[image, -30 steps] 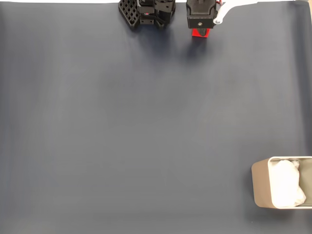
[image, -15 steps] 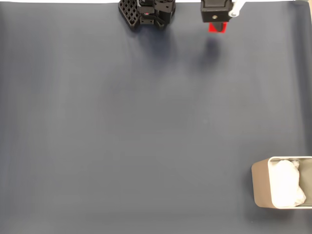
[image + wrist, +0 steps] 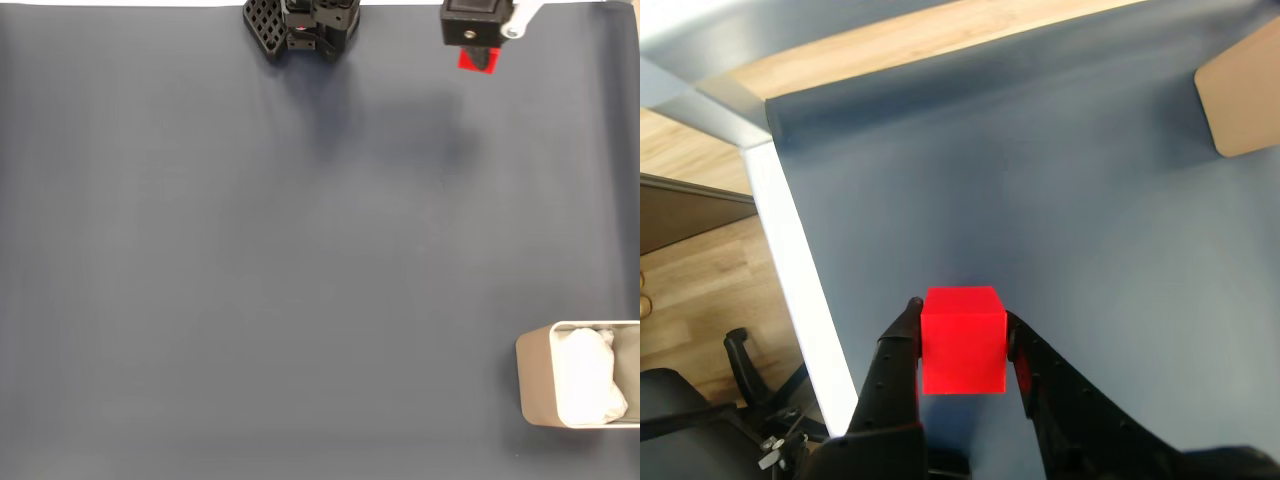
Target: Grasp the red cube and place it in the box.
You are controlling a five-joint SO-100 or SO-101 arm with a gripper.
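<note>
Blue mat (image 3: 250, 250), one red cube (image 3: 962, 340), one box (image 3: 535, 385)

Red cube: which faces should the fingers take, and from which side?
The red cube is best taken on two opposite flat side faces, squeezed near mid-height, the gripper coming in along the axis between them. Its faces are plain and parallel, so any opposite pair serves. In the wrist view the fingers already bracket it this way.
</note>
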